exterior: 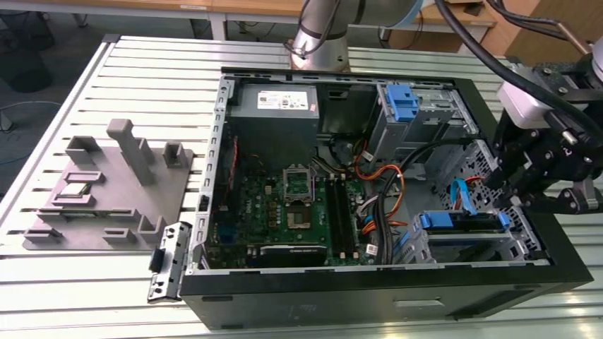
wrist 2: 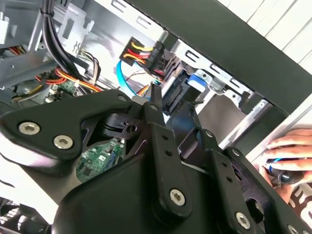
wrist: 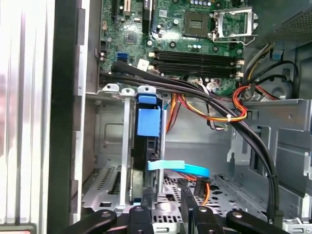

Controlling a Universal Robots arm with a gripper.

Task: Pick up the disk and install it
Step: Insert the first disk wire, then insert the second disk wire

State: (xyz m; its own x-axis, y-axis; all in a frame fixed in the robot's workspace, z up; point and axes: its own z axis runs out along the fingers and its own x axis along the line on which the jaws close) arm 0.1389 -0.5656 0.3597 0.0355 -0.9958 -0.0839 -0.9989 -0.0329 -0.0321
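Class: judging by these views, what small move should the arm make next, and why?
Probably lift the pincer straight out of the case: it is open and holds nothing, and the disk already stands in its bay.

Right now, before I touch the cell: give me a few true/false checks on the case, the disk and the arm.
1. The computer case lies open, its board facing up. True.
2. The disk lies on the grey fixture outside the case. False: the disk stands on edge in the drive cage.
3. The gripper is over the case's end at the exterior view's right. True.
4. A cooler covers the CPU socket. False: the CPU socket is uncovered.
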